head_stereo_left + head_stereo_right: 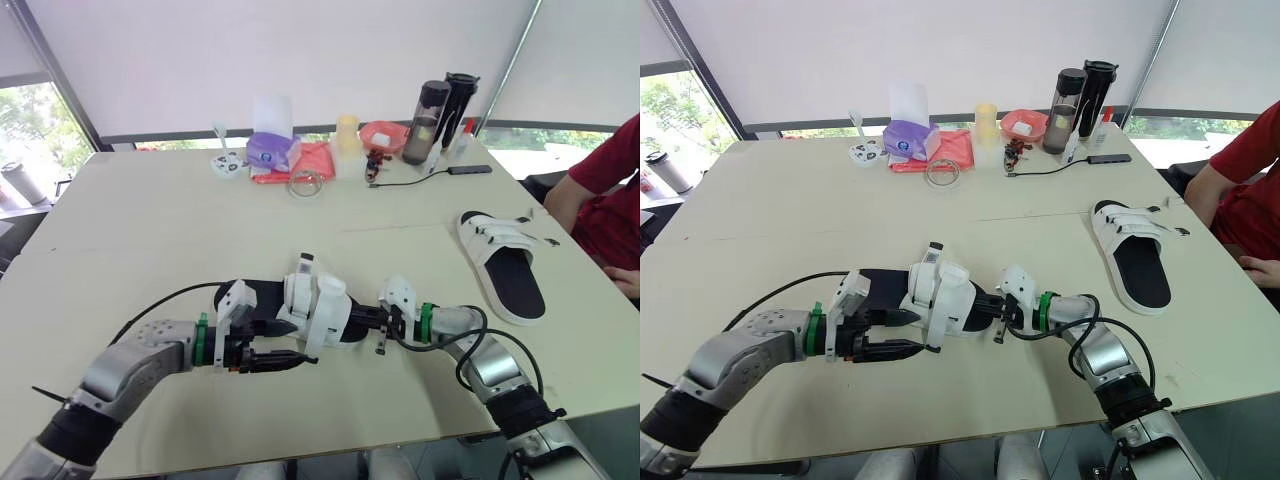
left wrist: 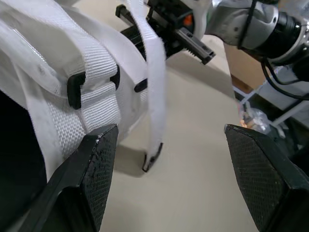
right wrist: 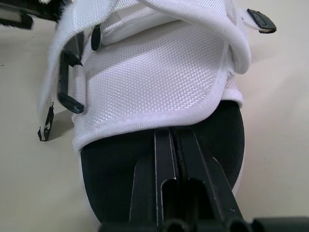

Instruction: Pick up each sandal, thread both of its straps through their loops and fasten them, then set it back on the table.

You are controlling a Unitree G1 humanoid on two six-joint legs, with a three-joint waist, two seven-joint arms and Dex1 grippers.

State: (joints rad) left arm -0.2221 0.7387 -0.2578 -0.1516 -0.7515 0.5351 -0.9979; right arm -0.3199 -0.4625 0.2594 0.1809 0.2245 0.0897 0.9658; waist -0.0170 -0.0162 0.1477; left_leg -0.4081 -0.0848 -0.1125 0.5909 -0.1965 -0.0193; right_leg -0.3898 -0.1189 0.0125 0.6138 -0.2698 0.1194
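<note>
Pale bench [image 1: 150,230] before white blinds [image 1: 300,50]. Left claw [image 1: 920,333] wide beside near sandal [image 1: 945,298]; right claw [image 3: 171,131] closed, seemingly resting on its toe.

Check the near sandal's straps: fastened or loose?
One loose: a strap hangs free off the sandal, tip dangling. The other runs through its loop.

This looks like an office meeting room: a wide pale beige surface [image 1: 150,230] backed by white roller blinds [image 1: 300,60], carrying tall dark drink tumblers [image 1: 430,120] and a purple tissue pack [image 1: 272,150], beside a seated person in red [image 1: 610,190].
</note>
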